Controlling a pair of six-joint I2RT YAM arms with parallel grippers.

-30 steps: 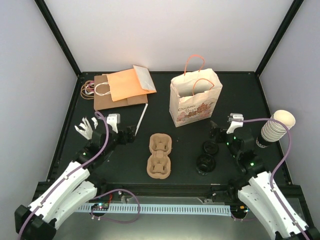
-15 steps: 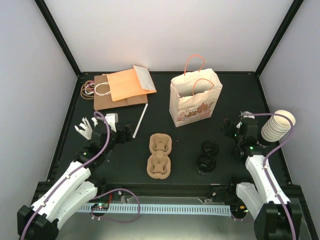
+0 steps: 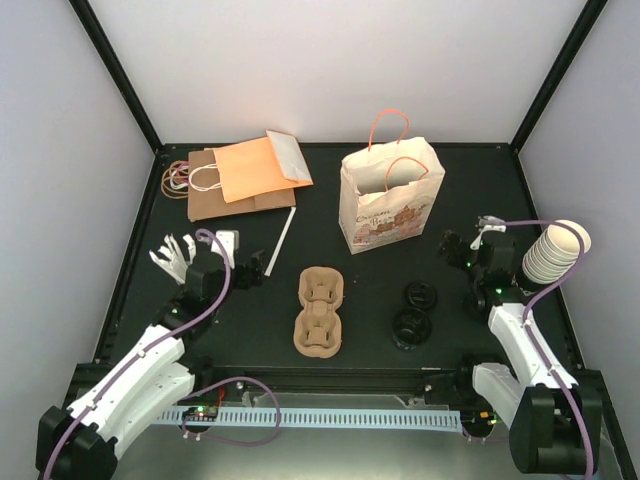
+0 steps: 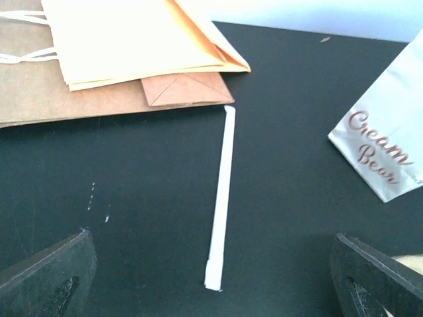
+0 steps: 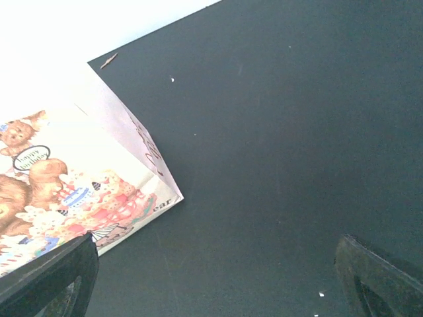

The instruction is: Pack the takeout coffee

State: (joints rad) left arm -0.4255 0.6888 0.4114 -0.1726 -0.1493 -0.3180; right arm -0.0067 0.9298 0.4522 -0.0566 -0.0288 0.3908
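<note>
The takeout coffee is out of view in every frame. Only a stack of nested cream cups (image 3: 556,250) shows, at the right edge beside my right arm. My right gripper (image 3: 453,247) (image 5: 211,284) is open over bare black table, right of the printed paper bag (image 3: 390,205) (image 5: 73,178), which stands upright and open. My left gripper (image 3: 250,268) (image 4: 213,287) is open too, its fingers (image 4: 49,277) spread either side of the near end of a white wrapped straw (image 4: 221,191) (image 3: 281,238). Neither holds anything.
A brown pulp cup carrier (image 3: 320,310) lies at the centre front, with two black lids (image 3: 415,312) to its right. Flat orange (image 3: 258,166) and brown (image 3: 230,198) bags lie at the back left by rubber bands (image 3: 176,178). White cutlery (image 3: 172,255) lies at the left.
My right arm has swung away from the black lids to the right, next to the cup stack. My left gripper has drawn back a little to the left. Both stay open.
</note>
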